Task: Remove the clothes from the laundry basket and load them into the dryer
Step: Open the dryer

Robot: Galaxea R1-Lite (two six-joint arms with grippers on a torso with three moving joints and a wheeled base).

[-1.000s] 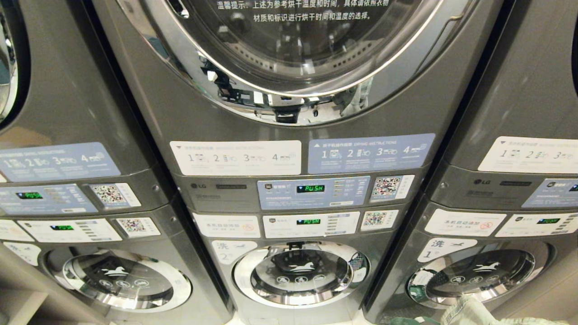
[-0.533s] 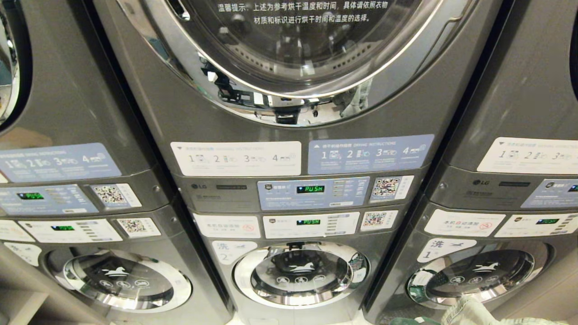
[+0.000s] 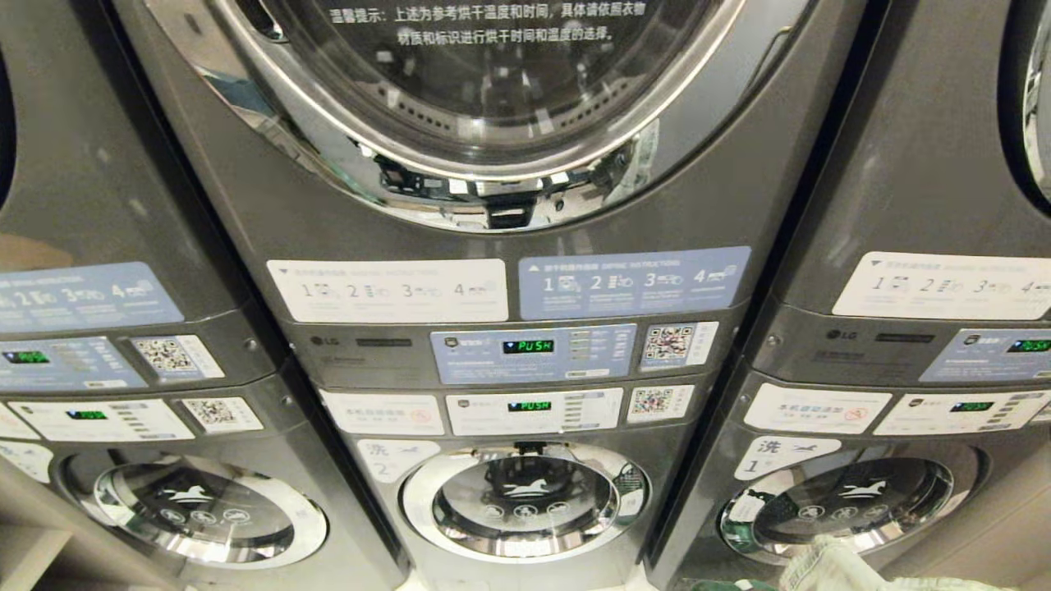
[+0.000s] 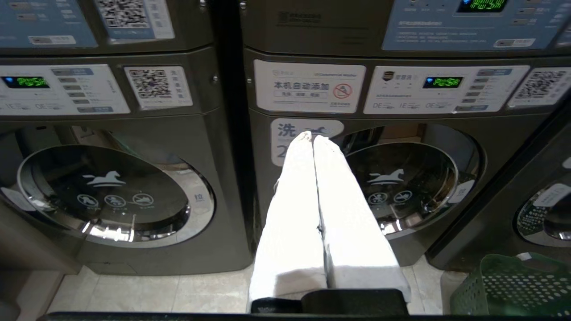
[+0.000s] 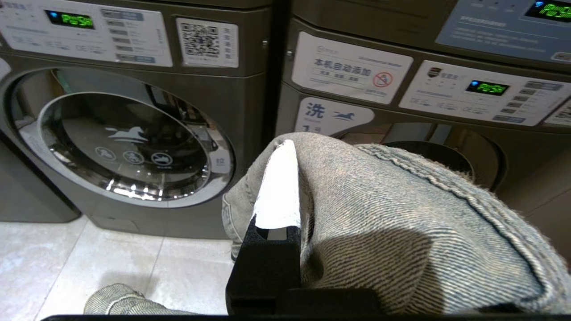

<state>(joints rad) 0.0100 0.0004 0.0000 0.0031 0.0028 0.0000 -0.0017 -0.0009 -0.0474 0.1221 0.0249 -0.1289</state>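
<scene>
The right tool (image 5: 285, 178) is clamped on pale denim clothes (image 5: 401, 223), seemingly jeans, facing a washer door (image 5: 129, 147); the left tool (image 4: 313, 139) is pressed together, empty.

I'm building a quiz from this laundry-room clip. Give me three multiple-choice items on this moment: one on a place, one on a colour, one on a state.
1. Where does the green laundry basket stand?
A. on the floor before the machines
B. on top of a machine
C. inside a drum

2. What colour is the garment at the right gripper?
A. red
B. faded blue-grey denim
C. black

3. How is the door of the upper dryer straight ahead?
A. wide open
B. removed
C. shut

Answers:
1 A: the left wrist view shows it on the tiled floor beside the lower machines.
2 B: the right wrist view shows washed denim draped over the gripper.
3 C: in the head view the chrome ring sits flush in the machine's front.
</scene>
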